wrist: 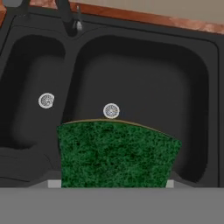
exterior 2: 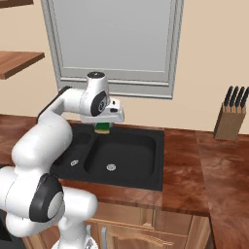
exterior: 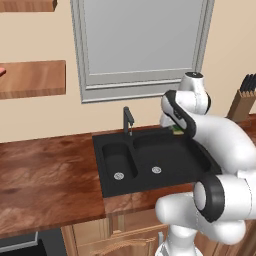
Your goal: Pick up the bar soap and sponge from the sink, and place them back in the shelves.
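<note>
The sponge (exterior 2: 102, 129), yellow with a dark green scrub top, hangs in my gripper (exterior 2: 102, 125) above the back of the black sink (exterior 2: 158, 160). The jaws are shut on the sponge. In the hand view its green face (wrist: 113, 153) covers the lower middle, over the near part of the large basin (wrist: 144, 78). From the left base view a bit of the sponge (exterior: 177, 131) peeks out behind my arm. A salmon-pink sliver (exterior: 2, 71) at the left edge, on the lower of the shelves (exterior: 32, 79), looks like the bar soap.
A dark faucet (exterior: 128, 120) stands behind the divider between the two basins. A knife block (exterior 2: 229, 121) sits on the wooden counter to the right. A second shelf plank (exterior: 27, 5) hangs higher up, and a window fills the wall behind the sink.
</note>
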